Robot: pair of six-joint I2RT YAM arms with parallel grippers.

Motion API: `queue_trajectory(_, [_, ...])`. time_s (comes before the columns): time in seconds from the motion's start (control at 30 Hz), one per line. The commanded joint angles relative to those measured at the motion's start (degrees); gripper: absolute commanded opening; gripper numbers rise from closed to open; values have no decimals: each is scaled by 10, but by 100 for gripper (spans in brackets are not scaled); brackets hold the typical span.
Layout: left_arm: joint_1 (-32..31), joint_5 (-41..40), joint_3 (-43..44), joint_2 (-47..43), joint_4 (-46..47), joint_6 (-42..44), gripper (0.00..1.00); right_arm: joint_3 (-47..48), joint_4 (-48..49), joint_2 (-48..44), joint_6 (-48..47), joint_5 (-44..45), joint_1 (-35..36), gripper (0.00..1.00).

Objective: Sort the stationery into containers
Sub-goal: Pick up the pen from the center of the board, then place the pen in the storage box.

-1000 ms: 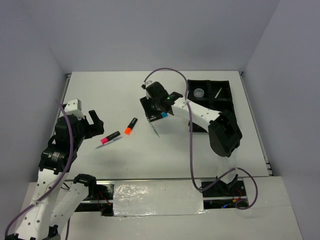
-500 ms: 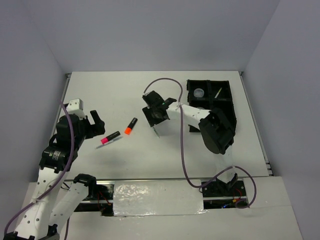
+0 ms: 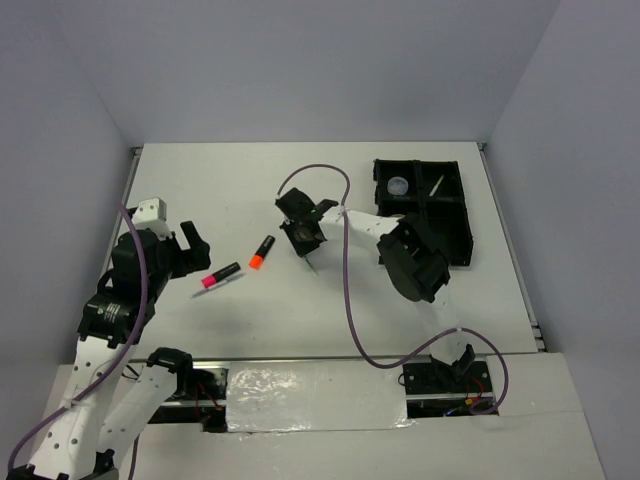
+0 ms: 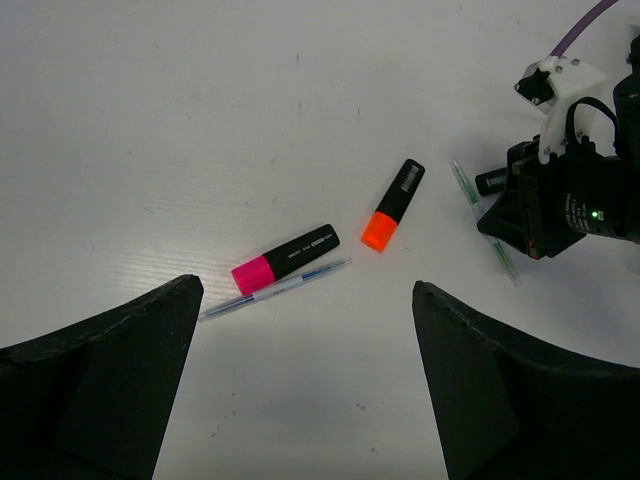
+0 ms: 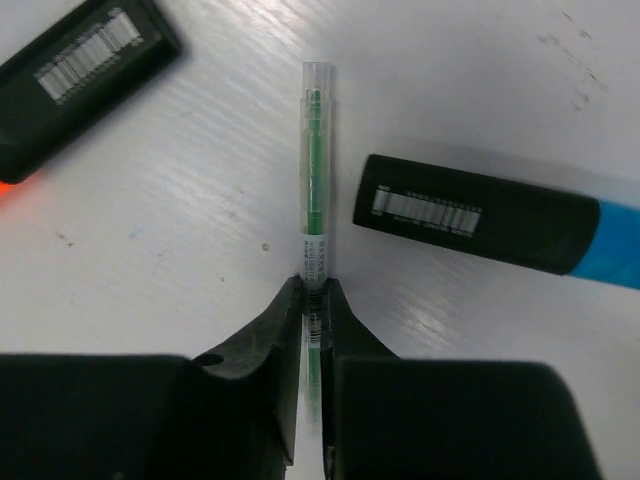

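**Top external view.** A white table [image 3: 250, 190] carries the stationery and, at the upper right of the frame, the black four-part tray [image 3: 452, 228]. A small clear pot [image 3: 398, 186] sits in the tray's upper left compartment and a thin pale stick [image 3: 437, 186] lies in its upper right one. The left gripper [image 3: 190, 245] hangs at the left of the frame with its jaws spread wide and nothing between them. Just to its right lie the pink marker [image 3: 220, 274] and a thin blue pen [image 3: 218, 287], side by side. The orange marker [image 3: 262, 251] lies a little further right. At the centre, the right gripper [image 3: 306, 245] points down at the table over a green pen [image 3: 313, 265].

**Left wrist view.** The two dark fingers [image 4: 100, 390] fill the lower corners, well apart. Between them, on the table, the pink marker [image 4: 285, 260] touches the blue pen [image 4: 275, 290]. The orange marker [image 4: 393, 205] lies above and to the right. The green pen [image 4: 485, 225] shows partly at the right edge, under the right gripper [image 4: 560, 210].

**Right wrist view.** The jaws are pinched together on the lower end of the green pen [image 5: 318, 230], a green refill in a clear barrel that lies flat on the table. The blue marker [image 5: 500, 225] lies just right of the pen. The orange marker [image 5: 80, 60] crosses the upper left corner.
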Motion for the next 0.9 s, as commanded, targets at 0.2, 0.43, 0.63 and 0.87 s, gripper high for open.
queue_trajectory(0.2, [-5,3,6,-7,23,7,99,-16,55,-53,33,-164,25,0])
queue_trajectory(0.43, [-10,-1,6,-9,21,7,99,-91,81,-268,124,-75,-148,0])
queue_trajectory(0.63, [-12,-1,5,-21,23,7,99,-86,20,-289,185,54,-373,0])
queue_trajectory(0.87, [-12,-2,5,-13,22,7,99,96,-52,-151,161,38,-496,0])
